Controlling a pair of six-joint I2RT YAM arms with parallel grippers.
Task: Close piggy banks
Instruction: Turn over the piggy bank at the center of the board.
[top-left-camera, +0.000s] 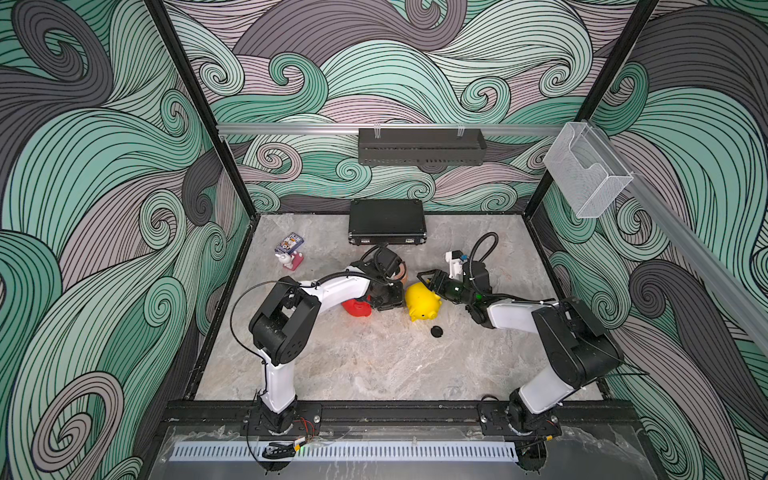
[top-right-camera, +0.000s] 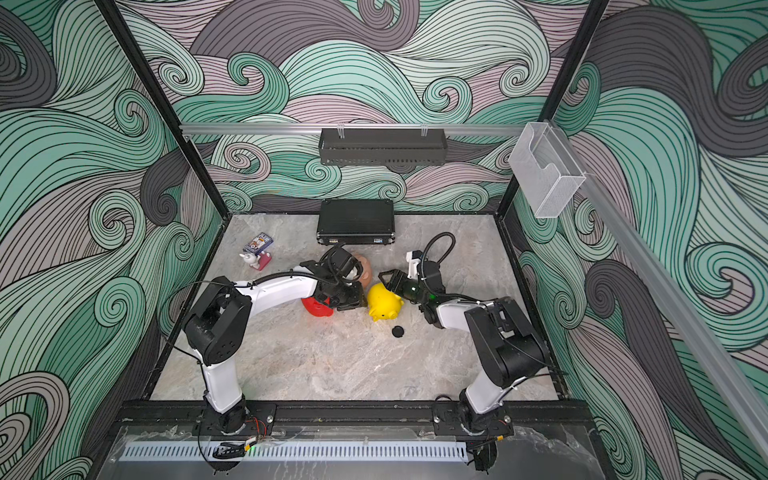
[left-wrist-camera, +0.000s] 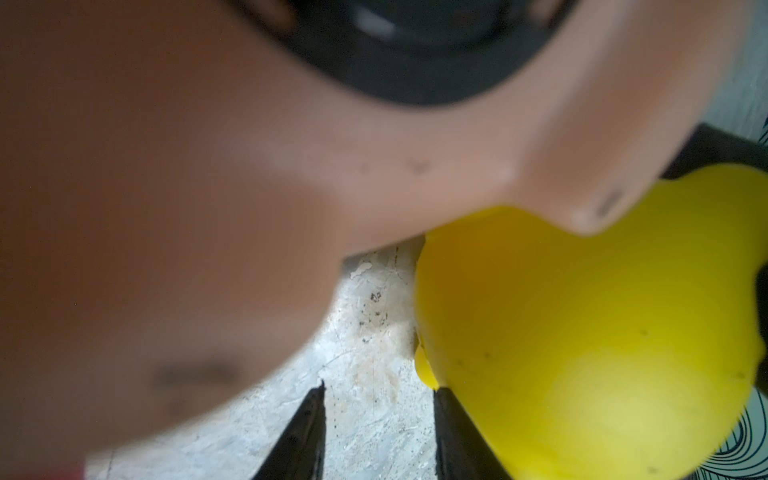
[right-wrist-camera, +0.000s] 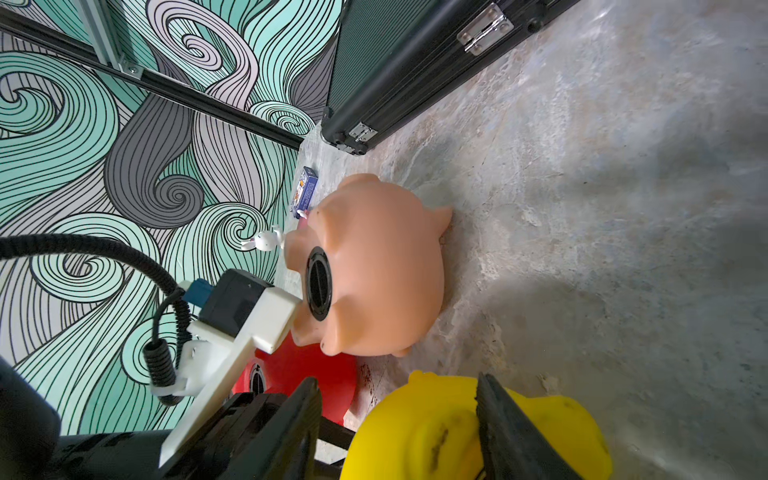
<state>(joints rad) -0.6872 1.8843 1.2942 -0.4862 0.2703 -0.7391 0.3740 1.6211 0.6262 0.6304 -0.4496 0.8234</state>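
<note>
I see the yellow piggy bank (top-left-camera: 423, 302) near the middle of the table (top-left-camera: 374, 365), between my two grippers. Its long axis runs about from the back of the table to the front, and the end with a small dark mark points to the front. Which way its belly faces, I cannot tell.

The right gripper (right-wrist-camera: 397, 380) is released. Its jaws stand wide, and one finger (right-wrist-camera: 503, 424) crosses in front of the yellow body while the other is apart from it. The left gripper (left-wrist-camera: 378, 388) is grasping nothing. Only bare table shows between its narrow-set fingers, and the yellow piggy bank is just beside one of them.

The peach-pink piggy bank (right-wrist-camera: 374, 266) lies on its back just behind the yellow one. Its feet and belly hole are turned away from the table, and the hole shows black. The red piggy bank (top-left-camera: 356, 310) is mostly hidden under the left arm. A black plug (top-left-camera: 436, 331) lies flat just in front of the yellow piggy bank, not touching it.
</note>
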